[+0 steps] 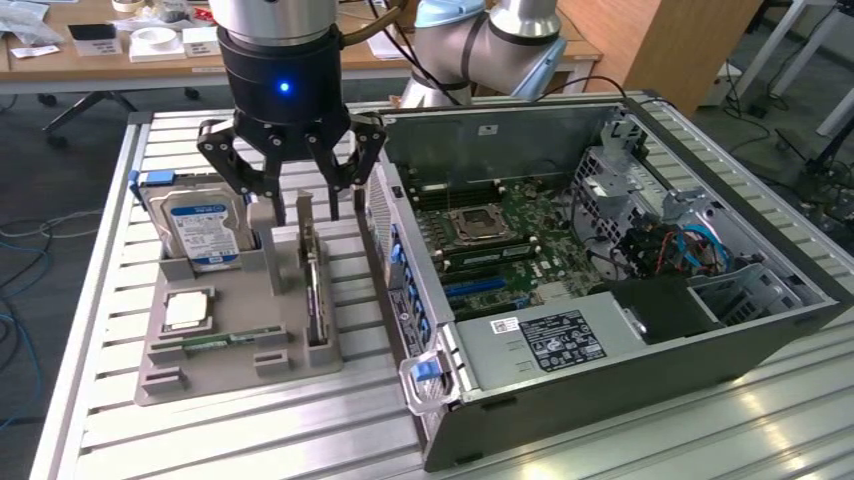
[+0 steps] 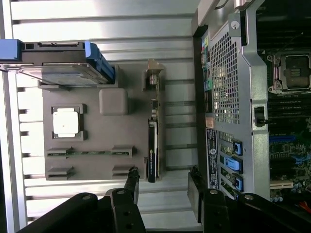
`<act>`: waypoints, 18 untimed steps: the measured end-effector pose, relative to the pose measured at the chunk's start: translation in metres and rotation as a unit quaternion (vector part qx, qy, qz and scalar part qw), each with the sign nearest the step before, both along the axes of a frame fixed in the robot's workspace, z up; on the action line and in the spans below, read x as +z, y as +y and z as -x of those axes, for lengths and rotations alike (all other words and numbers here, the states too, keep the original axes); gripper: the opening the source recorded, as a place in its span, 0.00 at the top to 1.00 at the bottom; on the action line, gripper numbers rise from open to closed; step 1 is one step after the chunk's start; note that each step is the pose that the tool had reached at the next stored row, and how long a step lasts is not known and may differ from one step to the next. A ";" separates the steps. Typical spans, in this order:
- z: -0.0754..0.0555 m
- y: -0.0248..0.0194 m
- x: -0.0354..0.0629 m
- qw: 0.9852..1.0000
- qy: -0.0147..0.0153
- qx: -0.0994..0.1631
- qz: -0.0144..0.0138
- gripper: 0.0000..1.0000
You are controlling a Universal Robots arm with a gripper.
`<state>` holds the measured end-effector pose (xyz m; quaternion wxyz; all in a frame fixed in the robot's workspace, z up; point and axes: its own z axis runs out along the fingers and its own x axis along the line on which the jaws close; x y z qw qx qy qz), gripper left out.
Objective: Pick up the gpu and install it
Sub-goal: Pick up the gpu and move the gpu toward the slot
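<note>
The gpu [image 1: 311, 282] stands on edge in a slot of the grey holder [image 1: 220, 378], a thin dark card with its silver bracket end toward the back. In the wrist view the gpu [image 2: 152, 143] appears edge-on as a narrow dark strip. My gripper [image 1: 307, 212] hangs above the card's front half, open, with one finger on each side of its line and nothing between them. In the wrist view, the gripper [image 2: 163, 180] shows two black fingertips [image 2: 132, 178] spread apart near the card's fan end.
The open computer case [image 1: 747, 330] lies beside the holder on the exterior view's right, motherboard [image 1: 487, 235] exposed. On the holder [image 2: 97, 145] are a hard drive [image 1: 200, 228], a square processor [image 1: 187, 310] and a green memory stick [image 1: 220, 341]. All rest on a slatted metal table [image 1: 240, 440].
</note>
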<state>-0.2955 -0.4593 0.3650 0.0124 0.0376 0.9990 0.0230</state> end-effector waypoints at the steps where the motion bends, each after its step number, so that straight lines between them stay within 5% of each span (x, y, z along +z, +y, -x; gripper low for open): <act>1: 0.000 0.0000 0.0000 1.000 0.000 0.000 0.000 0.47; 18: 0.000 0.0000 -0.0090 1.000 0.000 0.000 0.000 0.47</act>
